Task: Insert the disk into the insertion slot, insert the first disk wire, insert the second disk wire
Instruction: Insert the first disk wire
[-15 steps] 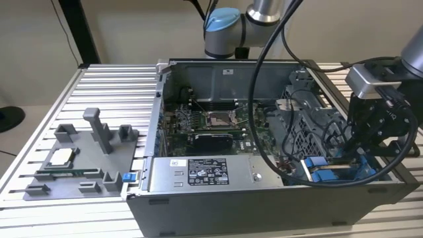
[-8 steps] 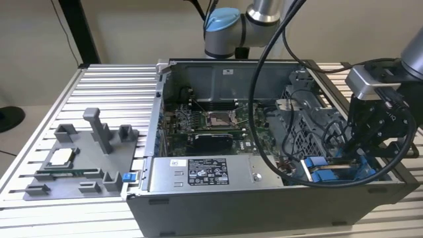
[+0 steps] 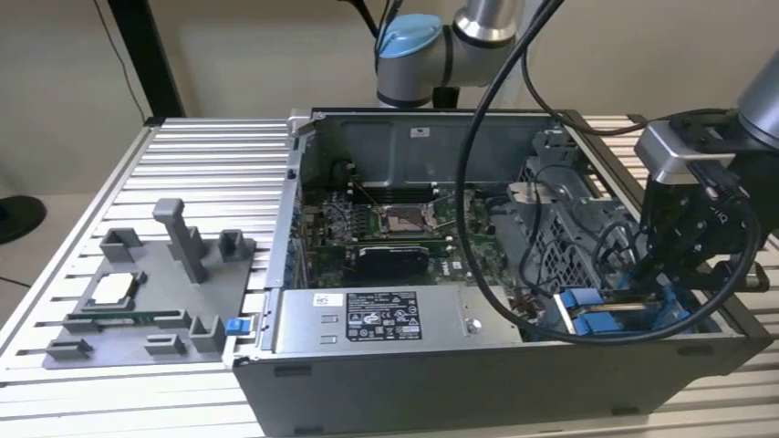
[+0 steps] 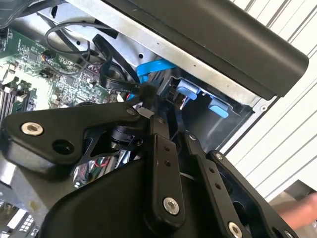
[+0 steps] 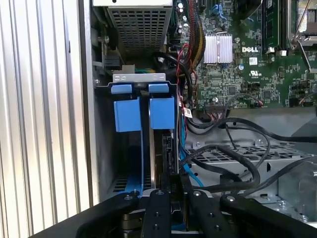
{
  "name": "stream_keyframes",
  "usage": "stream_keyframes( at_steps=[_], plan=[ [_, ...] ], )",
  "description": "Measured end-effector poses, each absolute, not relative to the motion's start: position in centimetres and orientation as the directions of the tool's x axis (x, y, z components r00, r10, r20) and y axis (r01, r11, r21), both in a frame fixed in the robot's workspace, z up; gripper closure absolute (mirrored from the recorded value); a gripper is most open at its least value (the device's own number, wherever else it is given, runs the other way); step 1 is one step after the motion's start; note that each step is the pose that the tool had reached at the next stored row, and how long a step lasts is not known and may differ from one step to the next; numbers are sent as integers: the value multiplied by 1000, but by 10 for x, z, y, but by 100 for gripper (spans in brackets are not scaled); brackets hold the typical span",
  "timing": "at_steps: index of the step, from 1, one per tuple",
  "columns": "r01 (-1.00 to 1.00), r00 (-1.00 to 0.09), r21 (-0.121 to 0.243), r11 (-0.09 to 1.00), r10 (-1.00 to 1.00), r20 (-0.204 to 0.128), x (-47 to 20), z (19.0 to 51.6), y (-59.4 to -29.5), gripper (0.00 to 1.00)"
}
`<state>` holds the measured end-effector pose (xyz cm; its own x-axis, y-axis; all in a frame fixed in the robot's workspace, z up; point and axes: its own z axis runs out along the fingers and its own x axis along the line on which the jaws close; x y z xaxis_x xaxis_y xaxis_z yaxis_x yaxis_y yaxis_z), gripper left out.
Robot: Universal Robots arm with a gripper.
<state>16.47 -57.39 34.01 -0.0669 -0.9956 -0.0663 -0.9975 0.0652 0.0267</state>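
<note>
In the first wrist view I look along my gripper [image 5: 174,186] into the insertion slot [image 5: 106,148], a grey bay at the corner of the computer case. The disk [image 5: 164,148] stands edge-on in the bay as a dark slab with the blue tab [image 5: 162,113] of its carrier at its far end. My fingers [image 5: 158,198] are closed on the black disk wire's connector at the disk's near edge. A second blue tab [image 5: 128,115] sits beside it. A blue wire [image 5: 184,158] and black wires [image 5: 233,158] lie next to the bay. In the exterior view my gripper [image 3: 667,297] reaches into the case beside blue fittings [image 3: 597,310].
The grey power-supply box [image 3: 365,319] and green motherboard [image 3: 389,228] lie inside the case. A grey fixture tray with pegs [image 3: 146,292] stands on the slatted table at the exterior view's left. Cables hang from the arm across the case. A person's hand [image 4: 302,213] shows near the case.
</note>
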Motion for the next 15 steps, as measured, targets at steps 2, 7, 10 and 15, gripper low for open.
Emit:
stream_keyframes(
  at_steps=[2, 7, 10, 15],
  plan=[
    [-997, -68, 27, 67, -995, -67, 164, 340, -574, 100],
    [-997, -71, 27, 69, -995, -66, 163, 340, -574, 100],
    [-997, -72, 27, 70, -995, -66, 163, 338, -574, 100],
    [-997, -72, 27, 71, -995, -65, 163, 332, -574, 100]
  ],
)
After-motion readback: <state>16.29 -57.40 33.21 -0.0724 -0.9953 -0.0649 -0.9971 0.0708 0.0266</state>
